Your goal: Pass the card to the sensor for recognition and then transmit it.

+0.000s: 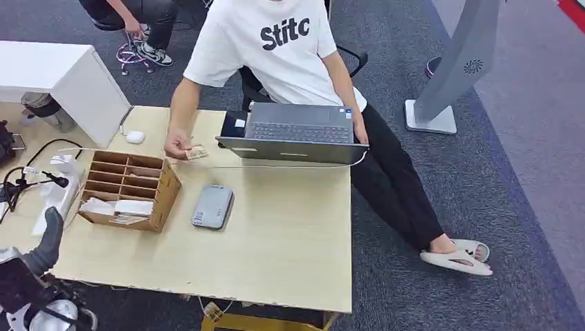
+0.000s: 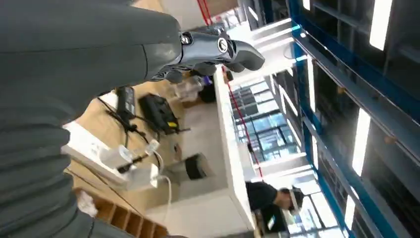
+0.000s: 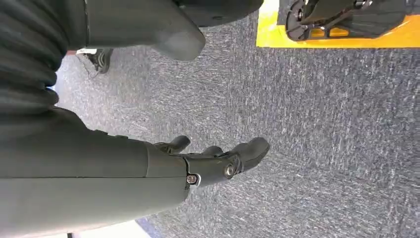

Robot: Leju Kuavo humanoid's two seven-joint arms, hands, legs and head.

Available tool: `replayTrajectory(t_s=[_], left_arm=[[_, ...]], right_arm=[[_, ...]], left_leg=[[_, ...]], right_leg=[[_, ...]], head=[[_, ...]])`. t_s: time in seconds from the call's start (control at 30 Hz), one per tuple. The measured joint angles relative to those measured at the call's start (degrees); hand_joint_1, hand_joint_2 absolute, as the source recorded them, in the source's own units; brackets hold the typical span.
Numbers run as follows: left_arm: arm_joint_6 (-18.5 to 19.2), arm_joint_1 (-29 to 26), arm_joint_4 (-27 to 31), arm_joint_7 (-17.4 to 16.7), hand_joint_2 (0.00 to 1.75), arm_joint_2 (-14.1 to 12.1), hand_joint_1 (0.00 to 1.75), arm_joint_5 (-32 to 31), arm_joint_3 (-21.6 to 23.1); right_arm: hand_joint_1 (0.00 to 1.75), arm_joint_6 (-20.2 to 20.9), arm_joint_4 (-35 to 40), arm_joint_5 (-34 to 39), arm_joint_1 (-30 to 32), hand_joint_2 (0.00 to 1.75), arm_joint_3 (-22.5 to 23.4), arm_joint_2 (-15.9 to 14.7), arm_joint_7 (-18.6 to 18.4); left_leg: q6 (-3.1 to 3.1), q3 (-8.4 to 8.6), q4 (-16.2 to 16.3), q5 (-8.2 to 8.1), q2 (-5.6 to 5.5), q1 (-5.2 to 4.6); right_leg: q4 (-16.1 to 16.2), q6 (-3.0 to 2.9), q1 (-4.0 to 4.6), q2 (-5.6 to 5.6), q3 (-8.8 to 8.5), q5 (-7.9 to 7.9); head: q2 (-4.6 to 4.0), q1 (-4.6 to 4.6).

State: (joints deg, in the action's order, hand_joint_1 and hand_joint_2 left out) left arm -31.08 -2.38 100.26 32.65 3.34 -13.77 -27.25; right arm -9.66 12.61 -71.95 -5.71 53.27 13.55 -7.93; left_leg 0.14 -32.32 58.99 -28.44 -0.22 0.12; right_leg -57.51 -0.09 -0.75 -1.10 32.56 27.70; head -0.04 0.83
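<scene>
1. We stand at the near edge of the table, with a person seated at the far edge behind a laptop.
2. A wooden compartment box sits toward the table's left edge; white items lie in its nearest compartments, though we cannot tell whether they are cards.
3. The grey sensor lies flat just beside the box, near the table's middle.
4. The card is pinched in the person's hand, above the far part of the table, just beyond the box's far corner.
5. Our left hand is raised at the table's near left corner, holding nothing; its fingers look loosely curled with gaps between them.
6. Our right hand hangs over the carpet, empty, its fingers slightly apart.
7. We judge the step in hand is taking the card: reach the left hand across the box, approach the card's free edge, and close only once it sits squarely between thumb and fingers.
</scene>
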Motion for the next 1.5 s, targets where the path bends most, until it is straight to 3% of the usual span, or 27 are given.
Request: replayTrajectory(t_s=[0.27, 0.77, 0.8, 0.83, 1.3, 1.5], left_arm=[[1.92, 9.10, -8.18, -4.98, 1.75, -4.96, 0.00, -6.21, 6.40], [0.92, 24.27, -26.01, -13.70, 1.75, -11.80, 0.00, -23.50, 16.46], [0.85, 25.34, -27.37, -14.43, 1.75, -12.26, 0.82, -24.88, 17.42], [0.72, 26.02, -28.46, -15.21, 1.75, -12.68, 1.75, -26.28, 18.12], [-0.49, 33.48, -39.40, -25.46, 1.75, -19.27, 1.75, -47.90, 28.67], [1.07, 33.60, -39.80, -26.66, 1.75, -20.30, 1.75, -49.48, 30.33]], right_arm=[[0.00, 0.74, -0.02, 0.00, -0.77, 1.75, 0.00, 0.09, -0.31], [0.00, 1.77, -0.02, -0.04, -1.55, 1.75, -0.02, 0.11, -1.18], [0.00, 1.86, -0.02, -0.04, -1.60, 1.75, 0.00, 0.11, -1.31], [0.00, 1.88, -0.02, -0.04, -1.66, 1.75, -0.02, 0.11, -1.44], [0.00, 2.73, -0.02, 0.72, -1.93, 1.75, -0.17, 0.11, -1.99], [0.00, 2.71, -0.02, 1.40, -1.89, 1.75, -0.20, 0.09, -1.75]], left_leg=[[0.00, 0.00, 0.02, 0.01, 0.02, 0.00], [0.00, 0.00, 0.04, 0.05, 0.06, 0.00], [-0.01, -0.01, 0.04, 0.05, 0.05, 0.00], [-0.01, 0.00, 0.04, 0.05, 0.06, 0.00], [-0.03, -0.01, 0.04, 0.06, 0.20, 0.04], [-0.03, -0.02, 0.04, 0.06, 0.19, 0.03]], right_leg=[[0.00, -0.06, 0.00, -0.05, 0.01, -0.06], [-0.01, -0.05, 0.00, -0.11, 0.03, -0.09], [-0.01, -0.05, 0.00, -0.09, 0.02, -0.09], [-0.01, -0.06, 0.00, -0.11, 0.02, -0.10], [-0.05, -0.09, 0.00, -0.23, 0.07, -0.12], [-0.05, -0.09, 0.00, -0.21, 0.06, -0.12]], head=[[0.00, 0.00], [0.00, 0.00], [0.02, 0.00], [0.02, 0.00], [0.02, 0.00], [0.00, 0.02]])
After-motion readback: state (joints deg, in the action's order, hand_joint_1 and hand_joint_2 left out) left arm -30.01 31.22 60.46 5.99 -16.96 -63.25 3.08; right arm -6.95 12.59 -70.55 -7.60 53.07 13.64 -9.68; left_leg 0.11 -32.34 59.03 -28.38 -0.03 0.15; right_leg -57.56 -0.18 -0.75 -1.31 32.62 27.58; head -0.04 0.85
